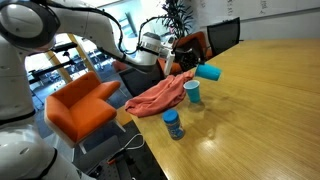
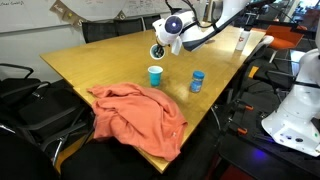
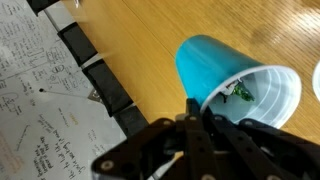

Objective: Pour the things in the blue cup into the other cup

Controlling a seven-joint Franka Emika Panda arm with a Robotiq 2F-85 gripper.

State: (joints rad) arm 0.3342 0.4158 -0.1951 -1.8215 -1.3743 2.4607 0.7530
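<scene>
Green bits [image 3: 240, 93] in the held cup

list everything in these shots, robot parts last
blue cup: 1, turquoise, tipped on its side in the gripper, held over the table near the other cup
green bit: count unclear, green, inside the blue cup's mouth
other cup: 1, blue, upright on the table by the cloth
jar: 1, dark blue, upright near the table edge
cloth: 1, orange, crumpled on the table
bottle: 1, white, on the table
table: 1, wood
orange chairs: 2, beside the table
black chairs: several, around the table
plant: 1, green, behind the table
whiteboard: 1, white, written on
arm: 1, white
gripper: 1, black, shut on the blue cup
</scene>
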